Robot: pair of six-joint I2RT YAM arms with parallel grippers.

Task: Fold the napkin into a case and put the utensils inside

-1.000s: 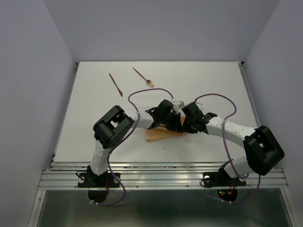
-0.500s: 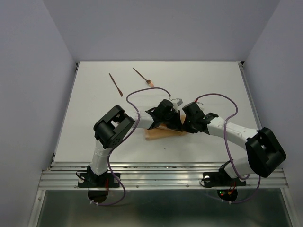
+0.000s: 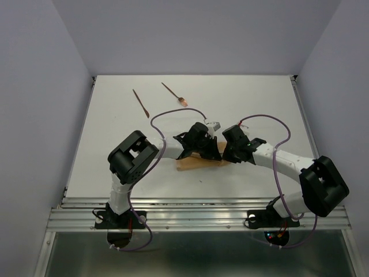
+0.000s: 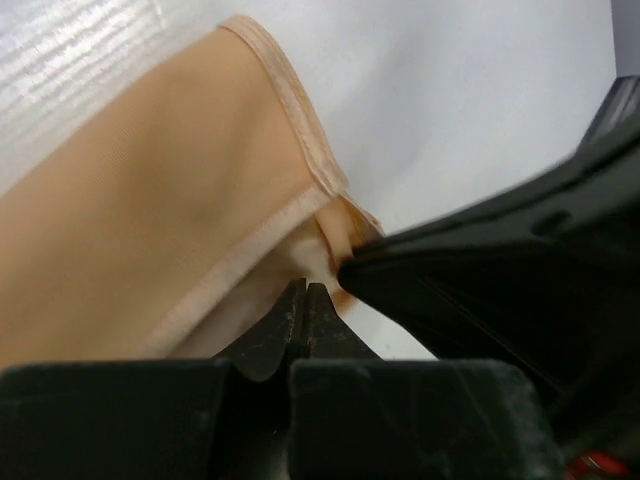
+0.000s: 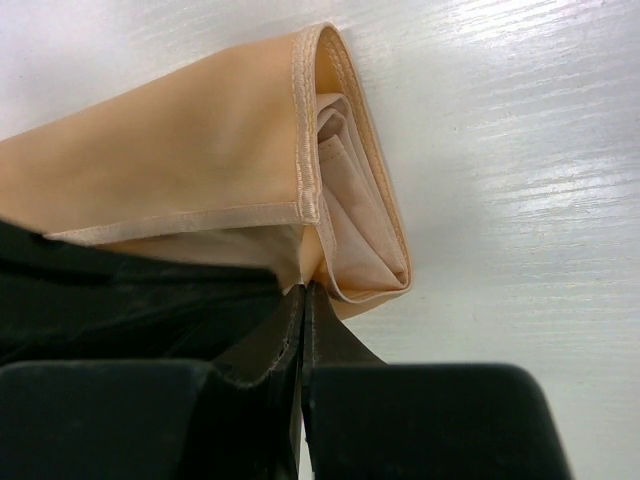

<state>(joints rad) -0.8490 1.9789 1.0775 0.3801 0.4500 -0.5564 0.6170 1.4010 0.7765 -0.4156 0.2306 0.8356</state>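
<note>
**Napkin [image 3: 193,163] folded to a strip, both arms pinching the same end**

The napkin lies at the front middle of the surface [image 3: 259,104]. The fork [image 3: 173,93] and knife [image 3: 140,103] are fairly close together at the back left. The left fingers [image 4: 304,318] and right fingers [image 5: 303,330] are both clamped on its layered end, almost touching each other. My worry: an uneven pull lets the thin layers slip and the fold pops open, or the arms bump.

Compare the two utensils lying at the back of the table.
The fork ends in a small paler head; the knife is plain along its length. The fork lies right of the knife and slightly farther back. Both are thin, reddish-brown, flat on the table and slanted the same way.
</note>
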